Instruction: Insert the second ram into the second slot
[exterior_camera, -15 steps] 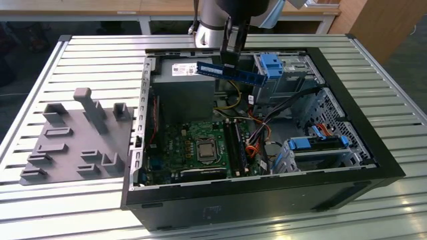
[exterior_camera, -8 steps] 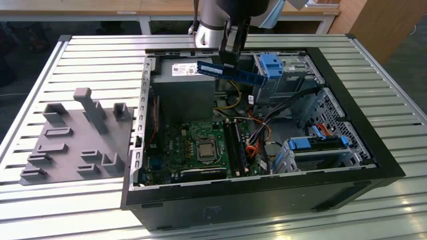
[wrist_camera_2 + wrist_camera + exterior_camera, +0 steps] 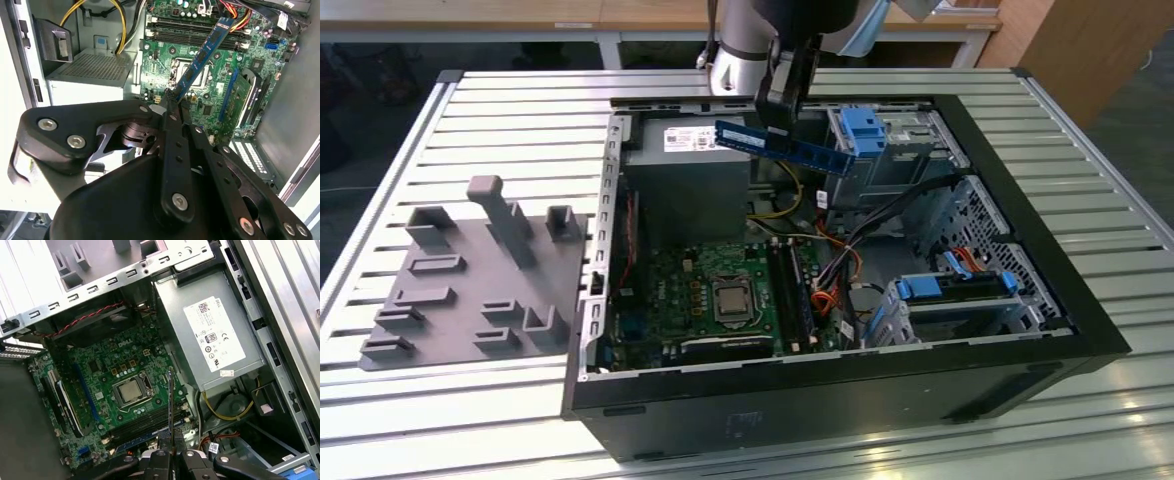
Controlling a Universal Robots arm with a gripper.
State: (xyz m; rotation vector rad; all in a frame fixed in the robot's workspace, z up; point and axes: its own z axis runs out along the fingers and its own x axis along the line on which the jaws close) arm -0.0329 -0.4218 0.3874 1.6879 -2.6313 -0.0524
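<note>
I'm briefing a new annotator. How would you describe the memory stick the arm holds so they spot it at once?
Find the open black computer case. Above it, the gripper holds the second ram in mid-air. It is a thin, flat, dark blue strip, unlike the chunky bright blue drive bracket beside it.

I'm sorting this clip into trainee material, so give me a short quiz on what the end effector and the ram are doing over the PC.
1. Multiple choice: the end effector is shut on A) a screwdriver, B) the second ram, C) a loose screw.
2. True or false: the second ram is already seated in its slot.
3. Short answer: what does the second ram hang above in the exterior view?
Key: 1 B. 2 False; it is held in the air. 3 The open computer case.
</note>
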